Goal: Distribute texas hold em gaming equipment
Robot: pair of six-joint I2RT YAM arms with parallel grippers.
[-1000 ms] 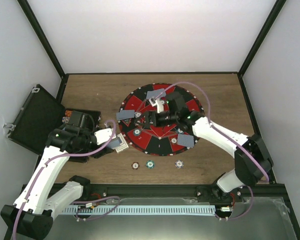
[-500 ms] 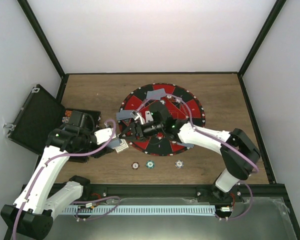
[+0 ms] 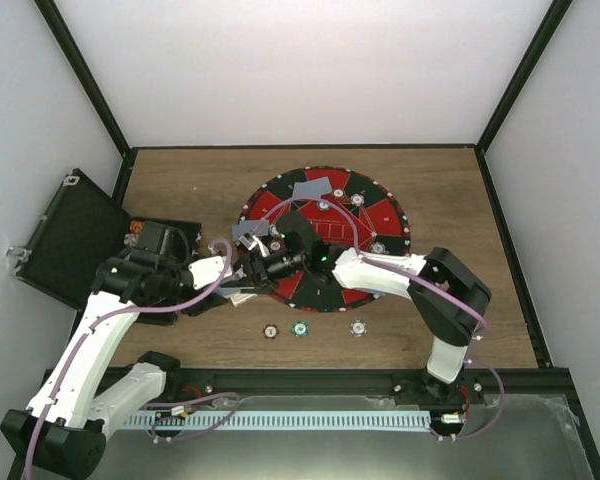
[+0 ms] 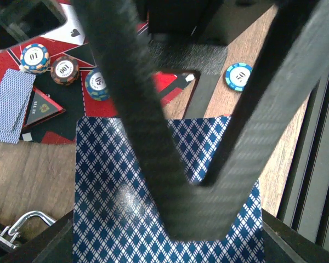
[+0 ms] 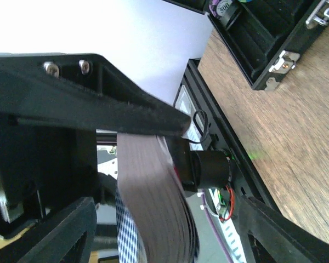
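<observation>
The deck of playing cards (image 4: 104,230), its top back printed with a blue-and-white diamond lattice, sat at the left rim of the round red-and-black mat (image 3: 385,212). It was clamped between the closed fingers of the left gripper (image 3: 230,282), which had not shifted over the last second. The right gripper (image 3: 254,270) was what had changed. A second earlier it hung over the middle of the mat, and it had since swung leftward across the mat to meet the deck. In its wrist view its two black fingers stood apart with the bowed grey edge of the deck between them, but whether the pads pressed the deck I could not tell. On the mat two piles of grey-backed cards lay where they had been, one pile (image 3: 312,187) at the far edge and another pile (image 3: 248,230) at the left. A third, seen earlier at the near right, was now covered by the right arm. Striped-rim poker chips lay on the mat near the deck, among them a blue-and-orange chip (image 4: 34,56) and a dark chip (image 4: 64,68). Three more stayed in a row on the brown wooden table (image 3: 180,190) just in front of the mat: a dark-rimmed chip (image 3: 269,330), a teal chip (image 3: 299,328) and a pale chip (image 3: 358,327). The black hinged case (image 3: 65,235) lay open at the table's left edge, beside the left arm.
</observation>
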